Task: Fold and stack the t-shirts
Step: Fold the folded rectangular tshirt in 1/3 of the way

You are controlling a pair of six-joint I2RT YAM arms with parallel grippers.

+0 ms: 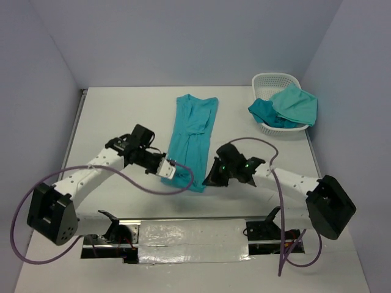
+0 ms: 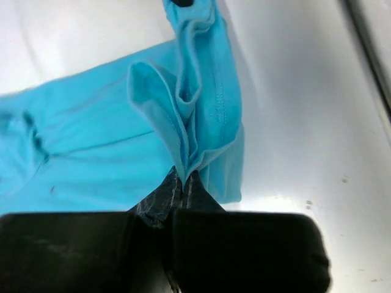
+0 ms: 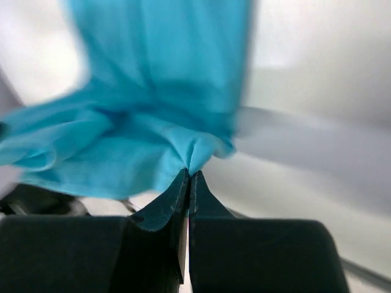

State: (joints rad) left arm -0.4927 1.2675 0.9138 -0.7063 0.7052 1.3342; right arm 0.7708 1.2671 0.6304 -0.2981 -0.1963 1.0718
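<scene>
A turquoise t-shirt lies folded into a long strip down the middle of the table. My left gripper is at the strip's near left corner. In the left wrist view this gripper is shut on a bunched fold of the shirt's hem. My right gripper is at the near right corner. The right wrist view shows it shut on a pinched corner of the same t-shirt, which looks lifted and blurred.
A white lattice basket stands at the back right. It holds a darker teal shirt and a greener one draped over its front rim. Purple cables loop beside both arms near the front edge.
</scene>
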